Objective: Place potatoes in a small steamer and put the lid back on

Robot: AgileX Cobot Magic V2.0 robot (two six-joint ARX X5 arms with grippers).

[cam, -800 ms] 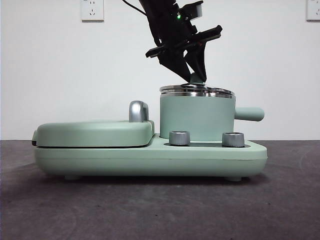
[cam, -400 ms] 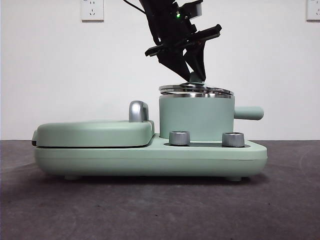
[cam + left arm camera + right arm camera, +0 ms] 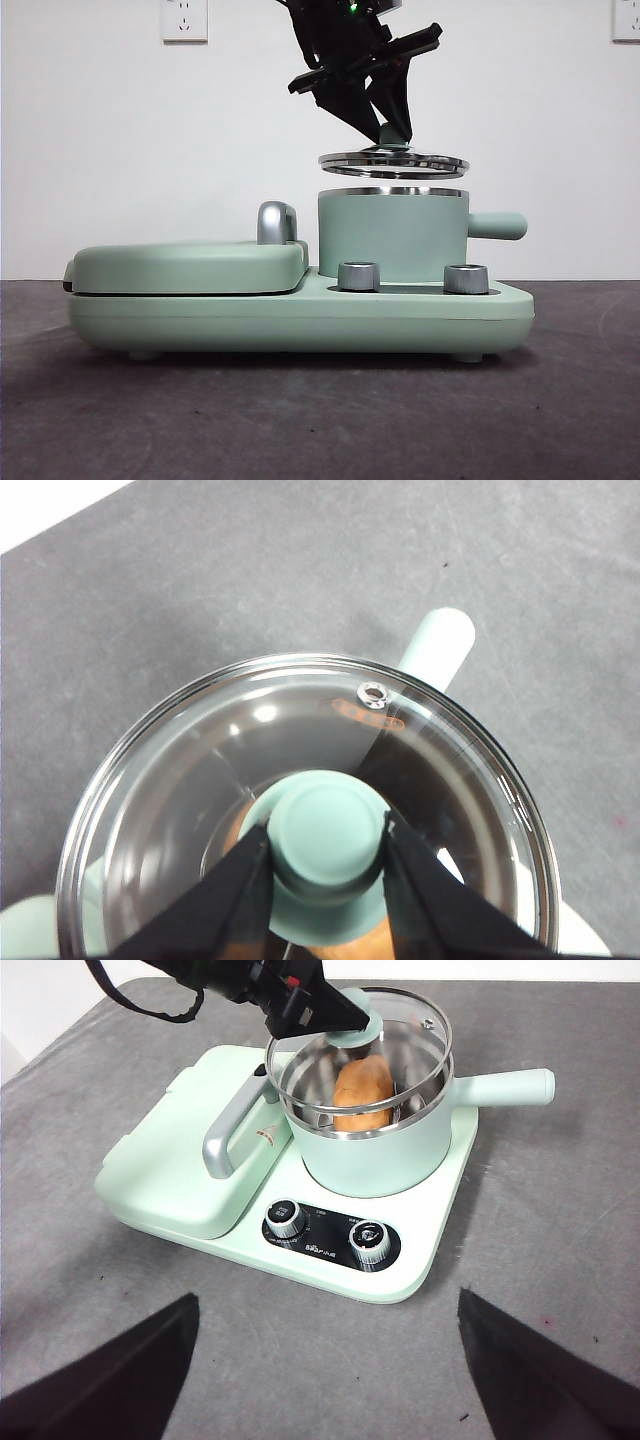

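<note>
My left gripper [image 3: 385, 125] is shut on the mint-green knob [image 3: 328, 830] of the clear glass lid [image 3: 393, 162] and holds it level a little above the small steamer [image 3: 392, 235], with a gap between lid rim and pot rim. The orange-brown potato [image 3: 363, 1093] lies inside the steamer [image 3: 380, 1160], seen through the lid [image 3: 420, 1030]. The steamer's side handle [image 3: 440, 645] shows past the lid [image 3: 200, 770] in the left wrist view. My right gripper [image 3: 326, 1298] is open and empty, high up and back from the appliance.
The steamer stands on a mint-green base [image 3: 300, 320] with two metal dials [image 3: 359, 276] at the front. Beside it is the flat lidded griddle [image 3: 190, 265] with a chrome handle [image 3: 277, 222]. Dark grey tabletop surrounds the appliance.
The lid rested on the steamer's rim earlier. My left gripper has lifted it straight up by the knob, so it now hangs clear above the pot.
</note>
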